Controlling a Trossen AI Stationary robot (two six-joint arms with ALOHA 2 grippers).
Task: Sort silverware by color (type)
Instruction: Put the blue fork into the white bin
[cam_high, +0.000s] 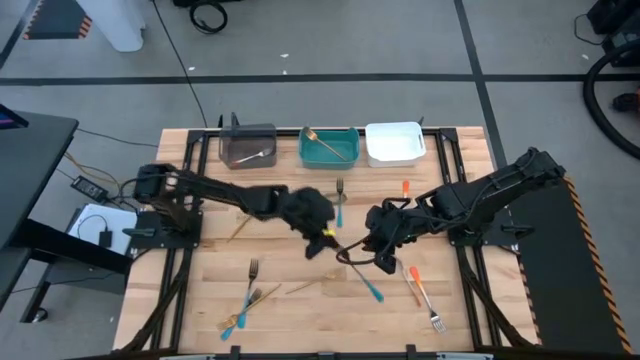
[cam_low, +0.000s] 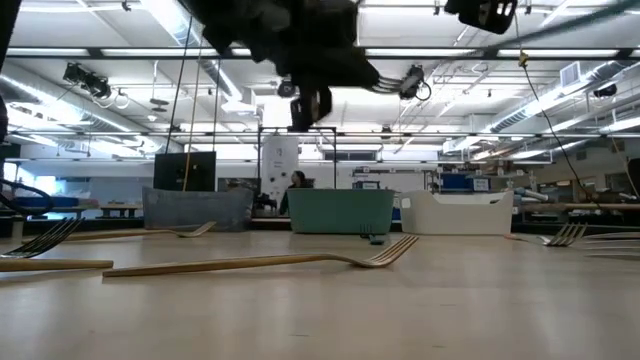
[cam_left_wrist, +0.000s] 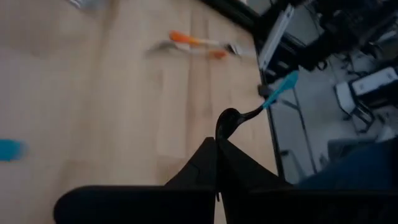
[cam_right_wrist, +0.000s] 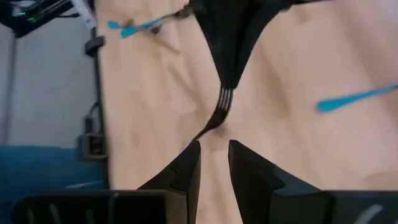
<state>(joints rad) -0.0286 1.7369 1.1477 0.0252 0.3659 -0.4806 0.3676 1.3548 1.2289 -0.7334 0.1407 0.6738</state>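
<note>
Sorting is barely started from what I can see. Along the 12 o'clock edge of the wooden counter (cam_high: 300, 300) sit three rectangular bins: the grey bin (cam_high: 248, 146) has one silvery utensil in it, the teal bin (cam_high: 329, 145) has a thin gold fork (cam_high: 322, 140), and the white bin (cam_high: 395, 143) looks bare.

Everything else is still loose. There's a cluster of forks around 7 o'clock (cam_high: 245, 300), an orange-handled fork (cam_high: 425, 298) toward 5 o'clock, plus a blue-handled fork (cam_high: 340, 200) and a small orange piece (cam_high: 405, 187) nearer the bins.

Mid-counter, the left end effector (cam_left_wrist: 217, 163) is clenched on a blue-handled fork (cam_left_wrist: 252, 115), held up off the counter. The right end effector (cam_right_wrist: 214, 155) is right beside it with its fingers apart, nothing between them. I'd guess roughly ten pieces remain, so most of the job is left.
</note>
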